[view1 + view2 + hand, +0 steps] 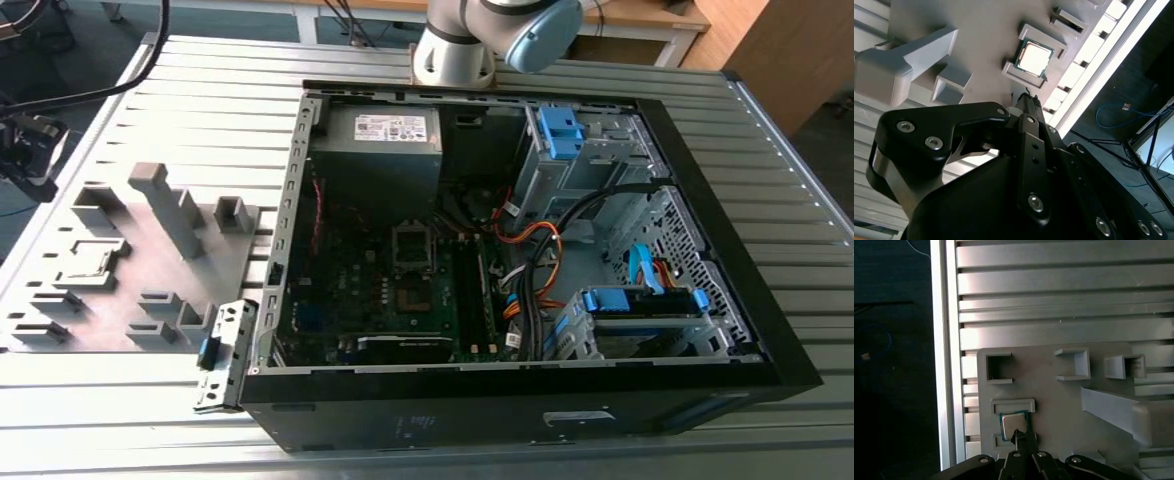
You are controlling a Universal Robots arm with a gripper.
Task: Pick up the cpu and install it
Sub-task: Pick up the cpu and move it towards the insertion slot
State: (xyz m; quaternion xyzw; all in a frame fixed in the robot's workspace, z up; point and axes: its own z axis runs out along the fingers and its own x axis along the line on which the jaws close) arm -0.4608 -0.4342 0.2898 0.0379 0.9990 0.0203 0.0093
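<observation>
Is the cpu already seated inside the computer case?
No, in the second wrist view the cpu lies in a recess of the grey tray.

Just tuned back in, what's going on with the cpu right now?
The arm's gripper is poised well above the cpu, which lies flat in its square pocket on the grey fixture plate. It has not been lifted; the gripper is not touching it. In the exterior view the open computer case lies beside that plate on the slatted table, its motherboard exposed.
</observation>
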